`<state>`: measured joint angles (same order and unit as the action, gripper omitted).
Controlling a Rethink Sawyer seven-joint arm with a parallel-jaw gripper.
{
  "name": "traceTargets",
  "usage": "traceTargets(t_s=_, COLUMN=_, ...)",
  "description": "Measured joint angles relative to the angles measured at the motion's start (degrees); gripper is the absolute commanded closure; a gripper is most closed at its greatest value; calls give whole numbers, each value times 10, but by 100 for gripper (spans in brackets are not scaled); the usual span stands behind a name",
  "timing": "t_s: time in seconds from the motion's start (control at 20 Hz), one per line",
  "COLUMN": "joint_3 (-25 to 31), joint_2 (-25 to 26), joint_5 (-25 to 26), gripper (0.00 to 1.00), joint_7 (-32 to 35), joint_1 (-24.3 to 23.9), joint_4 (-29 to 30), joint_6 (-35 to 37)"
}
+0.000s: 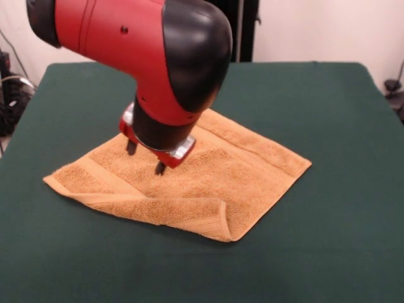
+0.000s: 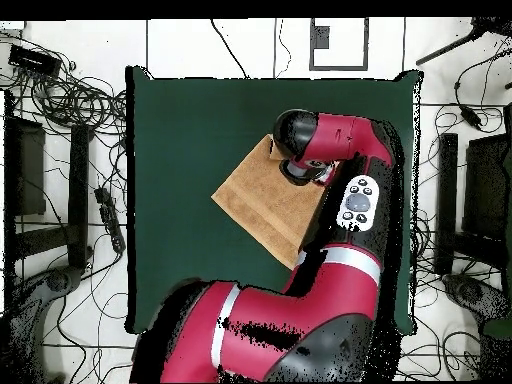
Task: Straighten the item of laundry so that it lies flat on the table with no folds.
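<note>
Nearest the front camera, the golden-orange terry-cloth towel (image 1: 189, 183) shows its trouble: the front edge is doubled back on itself in a long flap (image 1: 158, 205) running from the left corner to the near corner. It's soft, light, limp stuff, I'd judge, so it will drape and drag rather than slide as one piece; the free corner of that flap looks the sensible place to pinch. The towel sits diamond-wise, its corners pointing left, right, near and far, its long line running left to right, around the middle of the dark green felt-covered worktop (image 1: 341, 240). Just behind the fold, the red and black arm's gripper (image 1: 146, 158) hangs over the towel's centre, its two dark fingertips (image 1: 160, 168) fully parted and holding nothing; touching or just clear, I can't tell.
</note>
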<state>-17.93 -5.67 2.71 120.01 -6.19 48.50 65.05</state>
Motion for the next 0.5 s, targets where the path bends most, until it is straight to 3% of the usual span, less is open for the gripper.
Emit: traceTargets(t_s=0.5, joint_3=32, joint_2=1, joint_5=-7, gripper=0, joint_7=0, joint_1=1, joint_4=16, joint_6=-14)
